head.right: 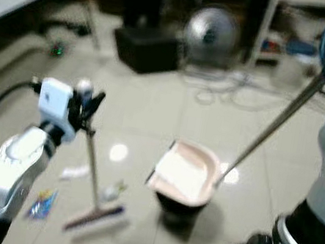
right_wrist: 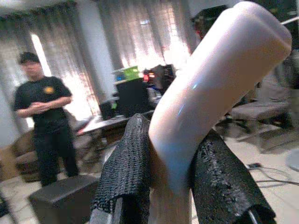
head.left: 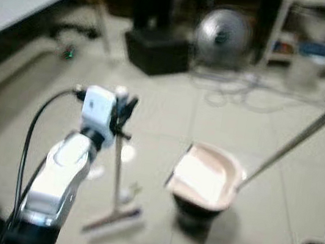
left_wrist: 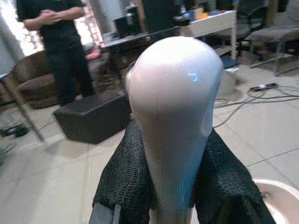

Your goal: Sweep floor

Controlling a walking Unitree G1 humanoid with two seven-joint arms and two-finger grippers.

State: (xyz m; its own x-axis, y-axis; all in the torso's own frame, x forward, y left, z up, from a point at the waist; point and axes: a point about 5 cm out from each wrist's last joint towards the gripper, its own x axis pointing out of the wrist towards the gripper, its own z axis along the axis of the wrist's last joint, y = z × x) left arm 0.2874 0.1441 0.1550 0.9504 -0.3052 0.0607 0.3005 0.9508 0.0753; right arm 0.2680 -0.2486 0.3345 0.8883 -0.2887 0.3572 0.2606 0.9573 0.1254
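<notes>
The left end effector was closest to the lens, its two black fingers clamped on the rounded pale top of the broom. From the head views the broom stood nearly upright on the tiled floor, its brush head resting just left of the dustpan. The right end effector was closed around the dustpan's pale handle end, and the long metal handle slanted up and away to the right from the dustpan. Scraps of litter lay left of the dustpan, around the broom's brush head. Behind the dustpan stood a fan, a black box and a person in dark clothes.
</notes>
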